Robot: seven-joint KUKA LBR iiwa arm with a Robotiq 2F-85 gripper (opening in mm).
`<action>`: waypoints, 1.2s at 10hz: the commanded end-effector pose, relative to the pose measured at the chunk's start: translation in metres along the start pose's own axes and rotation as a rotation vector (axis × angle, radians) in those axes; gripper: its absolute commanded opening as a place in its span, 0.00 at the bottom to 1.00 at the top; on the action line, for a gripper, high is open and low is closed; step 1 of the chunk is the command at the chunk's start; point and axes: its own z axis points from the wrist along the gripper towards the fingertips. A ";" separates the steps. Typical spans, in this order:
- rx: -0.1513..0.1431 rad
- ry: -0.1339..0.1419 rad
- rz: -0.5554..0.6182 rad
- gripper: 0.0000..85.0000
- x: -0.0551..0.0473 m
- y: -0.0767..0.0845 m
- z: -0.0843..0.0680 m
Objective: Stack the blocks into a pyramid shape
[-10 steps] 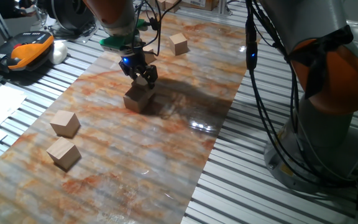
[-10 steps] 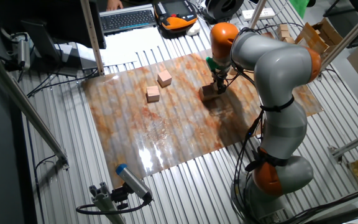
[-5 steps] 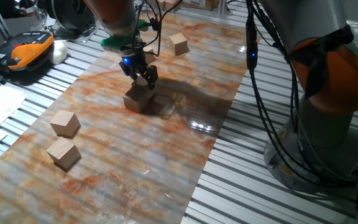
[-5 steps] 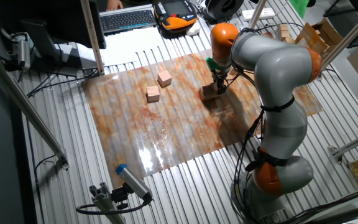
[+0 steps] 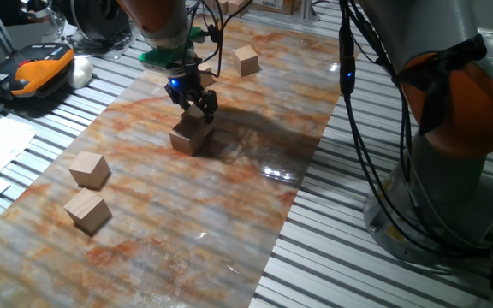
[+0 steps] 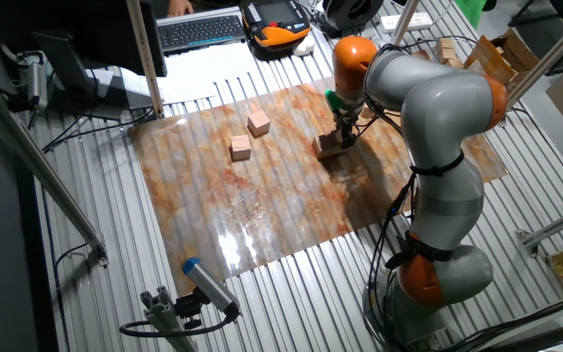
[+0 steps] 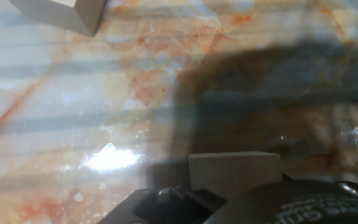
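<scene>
From where I sat, the leftmost things in the one fixed view were two loose blocks, one (image 5: pixel 89 169) just above the other (image 5: pixel 87 210) near the left edge of the marbled sheet (image 5: pixel 255 128), well apart from the work, so I read them as stock waiting for their turn. Further right, near the middle of the sheet, stood the block (image 5: pixel 191 134) I was busy with, flat on the sheet, and the gripper (image 5: pixel 196 107) hung straight down right over its top, the fingers spread apart at its upper edge; I could not tell whether they had hold of it or merely touched it. The hand view showed that block's pale face (image 7: pixel 235 173) right at the fingers, which suited either a placement or a grasp. Right again and farther back lay another block (image 5: pixel 246 60), apart from the rest. No pyramid shape stood yet, so I judged this block to be a first base piece, with the others spread out to leave room
</scene>
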 end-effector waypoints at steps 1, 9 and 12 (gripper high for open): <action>0.002 -0.002 0.001 0.60 0.000 0.000 0.000; 0.004 0.015 0.028 0.80 0.001 0.000 0.001; 0.003 0.017 0.028 0.80 0.001 0.000 0.001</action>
